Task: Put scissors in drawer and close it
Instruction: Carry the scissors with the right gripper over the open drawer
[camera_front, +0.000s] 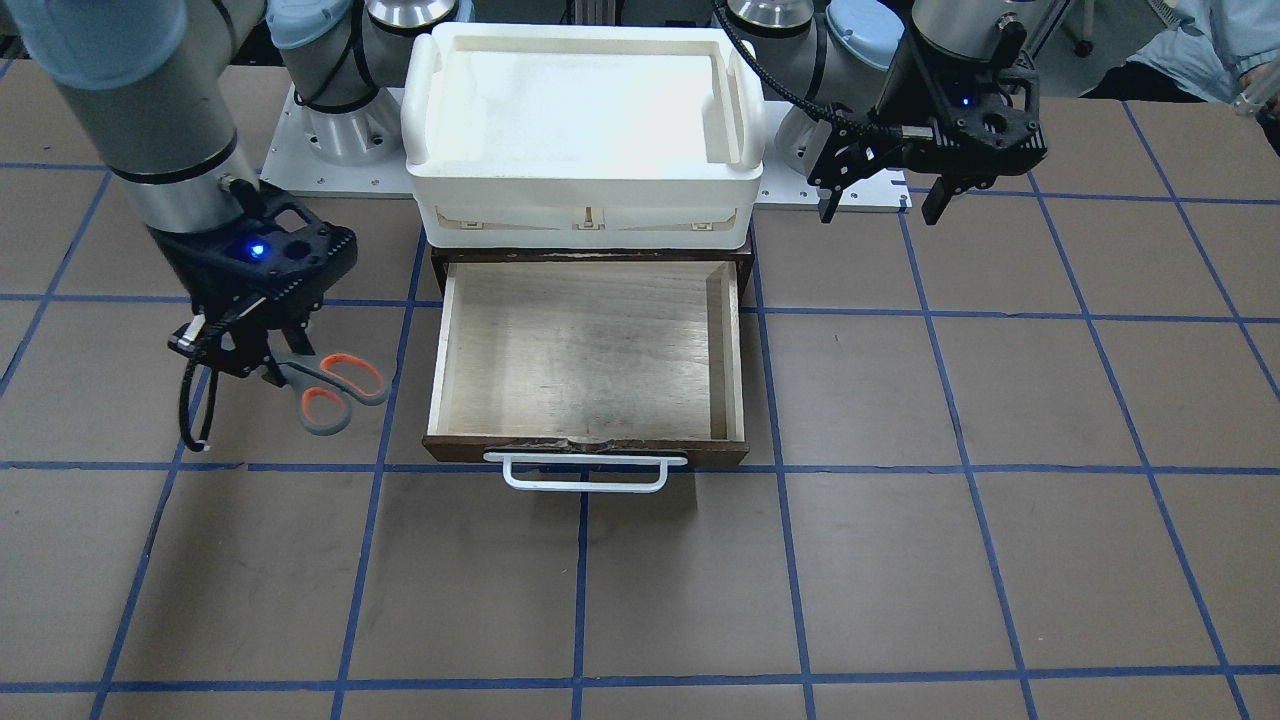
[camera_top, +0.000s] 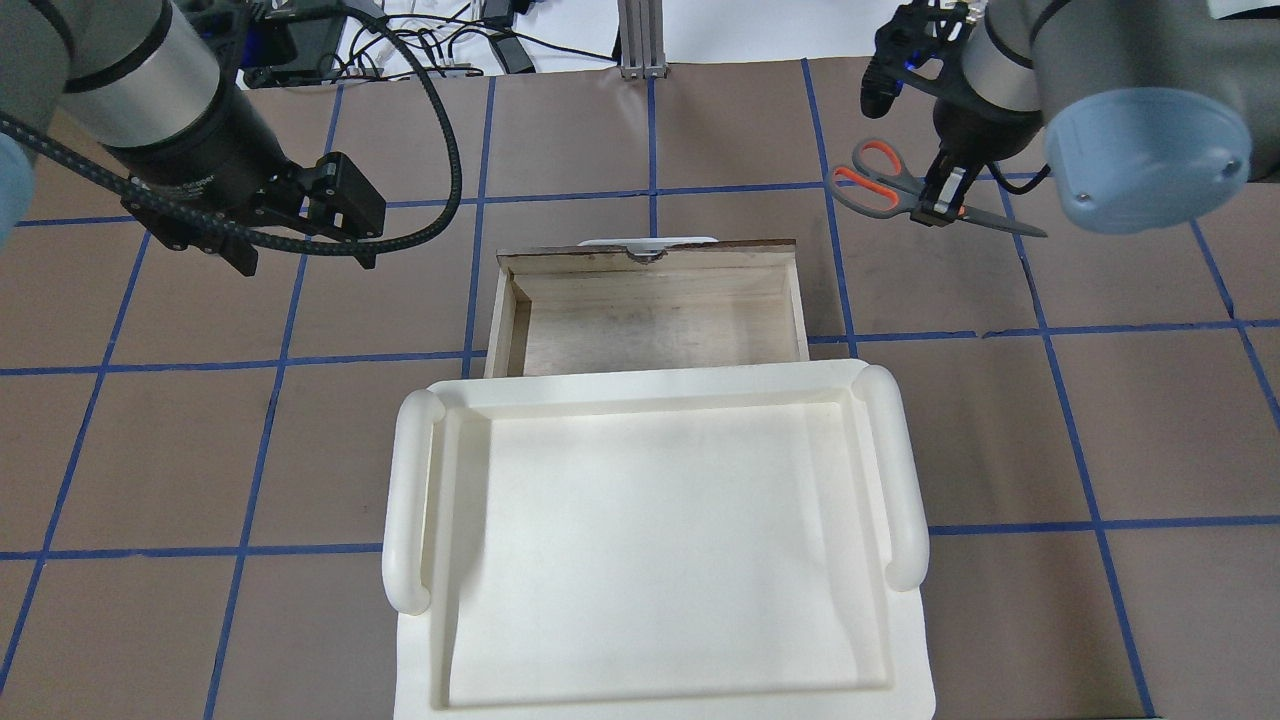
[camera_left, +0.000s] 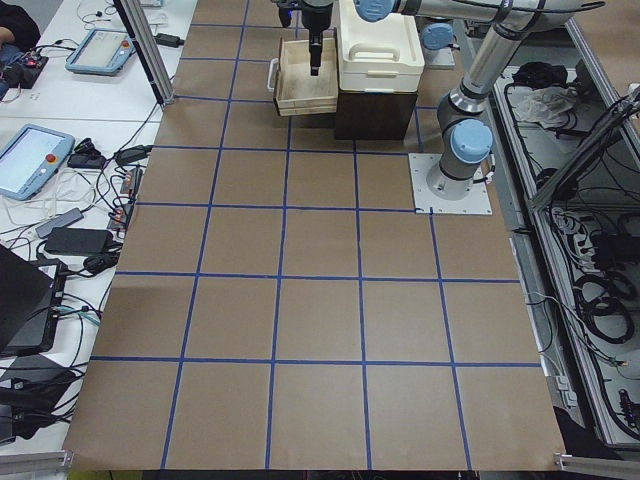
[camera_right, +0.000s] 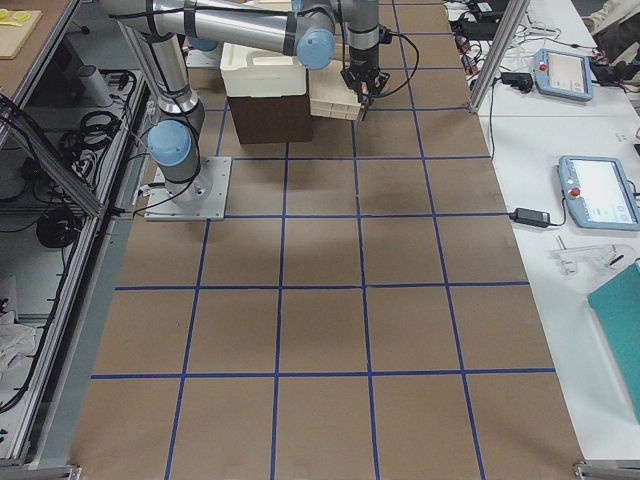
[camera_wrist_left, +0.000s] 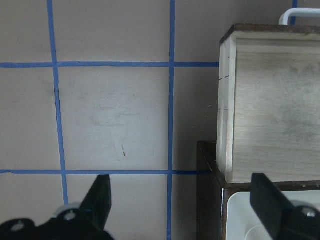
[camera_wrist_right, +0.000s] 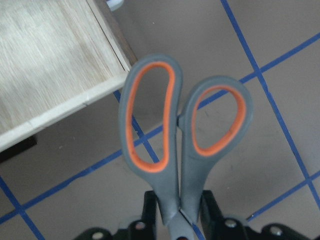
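Overhead exterior view: the scissors (camera_top: 880, 185) hang pinched in the right gripper (camera_top: 945, 195), just right of the open drawer's (camera_top: 660, 325) far right corner. Their long axis runs left to right, loops pointing left toward the drawer and blades pointing right. The jaws are pressed onto the neck behind the loops. The carry, I judge, goes left and slightly nearer. The left gripper (camera_front: 880, 210), spread wide and empty, hangs left of the drawer.

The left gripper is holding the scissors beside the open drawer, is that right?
No, the right gripper holds the scissors beside the open drawer, as the overhead exterior view shows; the left gripper is empty.
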